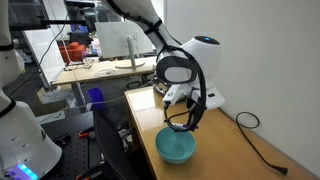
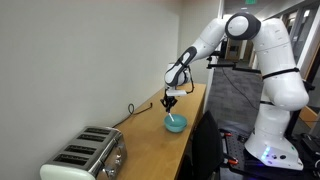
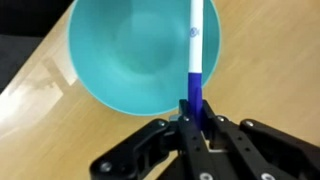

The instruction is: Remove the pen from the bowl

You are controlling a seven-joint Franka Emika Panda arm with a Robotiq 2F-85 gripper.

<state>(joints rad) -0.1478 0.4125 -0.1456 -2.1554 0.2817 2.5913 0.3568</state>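
Your hand (image 3: 193, 120) is closed on the blue end of the pen (image 3: 195, 45), whose white end points over the right side of the bowl (image 3: 115, 55), so grip firmly, lift straight until it clears the rim, then move to the worktop (image 3: 282, 70).

Soft, even indoor light fills all views. In the wrist view the bowl (image 3: 130, 55) ahead of the jaws is bright and fairly sharp. The white of the pen (image 3: 195, 40) is nearly washed out. The gripper (image 3: 192, 112) is dark and blurred. Both exterior views are coarse.
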